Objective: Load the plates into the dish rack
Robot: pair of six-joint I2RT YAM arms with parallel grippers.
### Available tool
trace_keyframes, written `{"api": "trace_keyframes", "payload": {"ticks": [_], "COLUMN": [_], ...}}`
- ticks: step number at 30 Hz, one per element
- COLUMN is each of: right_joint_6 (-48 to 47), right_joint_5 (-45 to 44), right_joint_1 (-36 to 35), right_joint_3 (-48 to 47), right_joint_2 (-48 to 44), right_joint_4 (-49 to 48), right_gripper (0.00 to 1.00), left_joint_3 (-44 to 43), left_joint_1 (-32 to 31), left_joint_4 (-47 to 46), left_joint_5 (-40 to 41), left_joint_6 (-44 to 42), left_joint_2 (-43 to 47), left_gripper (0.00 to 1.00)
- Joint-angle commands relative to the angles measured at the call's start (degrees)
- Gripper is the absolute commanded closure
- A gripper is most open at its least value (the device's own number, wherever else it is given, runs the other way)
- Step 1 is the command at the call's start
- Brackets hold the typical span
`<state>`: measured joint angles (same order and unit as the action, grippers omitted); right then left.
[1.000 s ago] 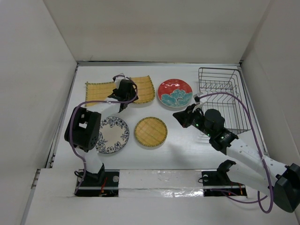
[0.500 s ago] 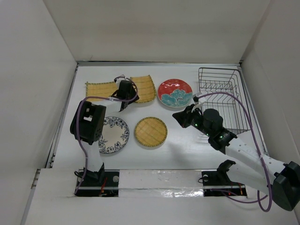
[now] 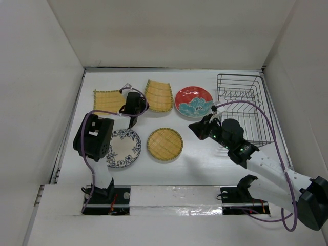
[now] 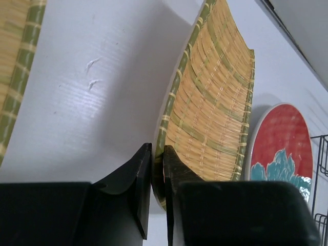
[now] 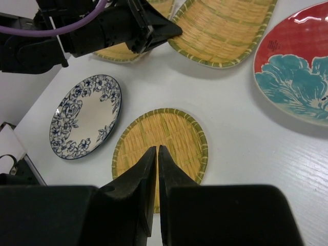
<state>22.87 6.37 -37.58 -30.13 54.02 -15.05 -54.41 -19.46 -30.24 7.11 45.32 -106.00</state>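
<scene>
My left hand point(image 4: 156, 154) clamps the fan plate point(image 4: 215, 102) by its rim; my right hand point(image 5: 157, 149), fingers together, hangs over bare table beside the round yellow plate point(image 5: 177, 130).

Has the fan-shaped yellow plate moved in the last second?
Yes. The fan-shaped plate, pinched by the left claw, has swung right, away from the square yellow plate and toward the dish rack.

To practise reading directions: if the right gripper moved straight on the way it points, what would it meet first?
Probably the left gripper: the right gripper points nearly level toward it, though the gap is unclear.
</scene>
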Motion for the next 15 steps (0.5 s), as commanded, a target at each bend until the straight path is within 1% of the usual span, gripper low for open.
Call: {"api": "trace_keyframes", "payload": {"ticks": [1, 3, 6, 7, 9, 10, 12, 13, 14, 15], "right_joint_6": [-0.55, -0.72, -0.55, -0.55, -0.46, -0.29, -0.20, -0.02, 0.33, 0.68], "right_joint_5": [-1.18, -0.57, 0.48, 0.57, 0.75, 0.75, 1.01, 1.10, 1.10, 0.93], "right_joint_1": [-0.39, -0.39, -0.39, -0.39, -0.39, -0.39, -0.39, -0.39, -0.39, -0.39], "right_joint_3": [-0.63, -0.89, -0.90, -0.90, -0.89, -1.07, -1.25, -1.51, -1.86, -2.12], "right_joint_2": [-0.06, 0.65, 1.53, 1.79, 2.40, 2.58, 3.02, 3.46, 3.64, 3.90], "right_joint_4": [-2.62, -2.62, -3.23, -3.58, -3.76, -3.76, -3.93, -3.76, -3.76, -3.76], "right_gripper": [0.89, 0.88, 0.78, 0.69, 0.60, 0.50, 0.43, 0.37, 0.32, 0.32], "left_joint_3": [3.69, 5.28, 7.39, 7.91, 9.32, 9.67, 11.17, 11.69, 13.09, 13.89], "left_joint_1": [-0.40, -0.40, -0.40, -0.40, -0.40, -0.40, -0.40, -0.40, -0.40, -1.01], "left_joint_4": [-0.43, -0.78, -1.05, -1.14, -1.23, -1.23, -1.31, -1.49, -2.01, -2.36], "left_joint_5": [2.90, 4.39, 6.77, 7.38, 8.70, 8.88, 9.32, 9.32, 8.19, 7.66], "left_joint_6": [-1.38, -1.81, -2.69, -2.95, -3.57, -3.83, -4.10, -3.93, -3.75, -3.57], "left_joint_2": [4.65, 8.16, 13.43, 14.66, 18.62, 19.85, 24.07, 25.47, 28.79, 30.57], "left_gripper": [1.00, 1.00, 1.00, 1.00, 1.00, 1.00, 1.00, 1.00, 1.00, 1.00]}}
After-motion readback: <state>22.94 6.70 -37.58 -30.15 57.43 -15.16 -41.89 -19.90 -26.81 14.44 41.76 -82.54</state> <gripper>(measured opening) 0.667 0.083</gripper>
